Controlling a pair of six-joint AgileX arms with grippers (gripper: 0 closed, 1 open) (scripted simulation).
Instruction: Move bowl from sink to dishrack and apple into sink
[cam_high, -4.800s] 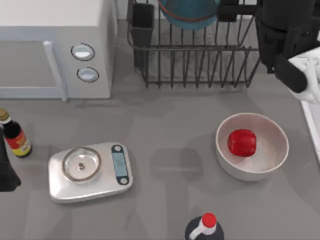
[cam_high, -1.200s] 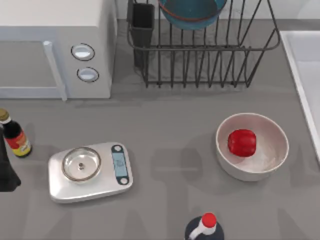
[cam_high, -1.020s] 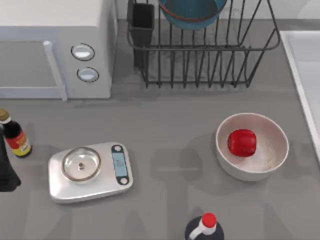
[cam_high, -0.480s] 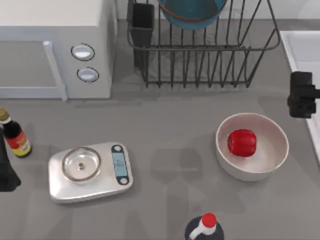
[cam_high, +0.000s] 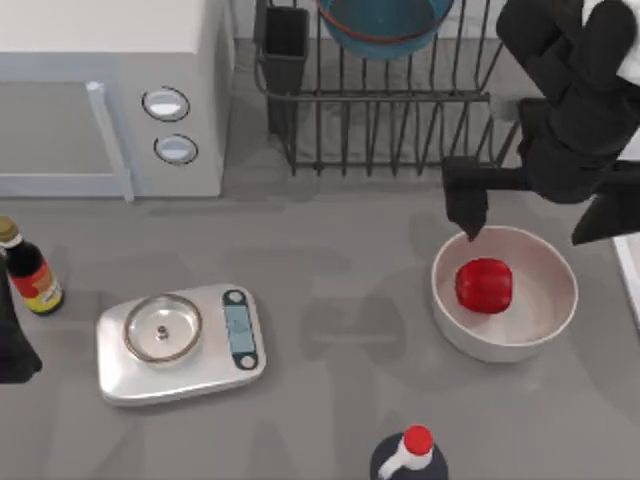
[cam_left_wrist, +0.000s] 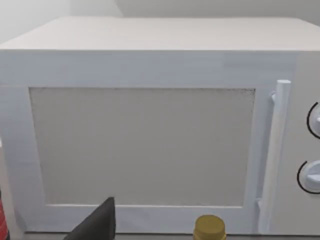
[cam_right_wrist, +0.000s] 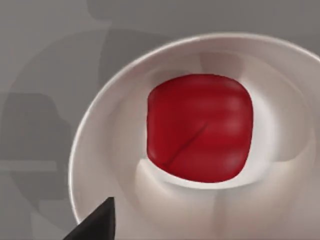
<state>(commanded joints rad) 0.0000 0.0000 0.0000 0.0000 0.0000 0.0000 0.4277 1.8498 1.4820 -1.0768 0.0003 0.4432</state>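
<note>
Two fingers of my right gripper (cam_high: 527, 232) are spread wide, holding nothing. One dark fingertip (cam_high: 468, 208) hangs over the far left rim of the white bowl (cam_high: 545, 325). Half a second ago this gripper sat by the sink (cam_high: 632, 280) at the table's right edge; now it has swung left, above the white bowl. The apple (cam_high: 484, 285) lies in that bowl, unmoved, and it is large in the right wrist view (cam_right_wrist: 200, 127). The teal bowl (cam_high: 380, 25) stands in the dishrack (cam_high: 400, 130), as before. My left arm (cam_high: 14, 345) is parked at the table's left edge.
</note>
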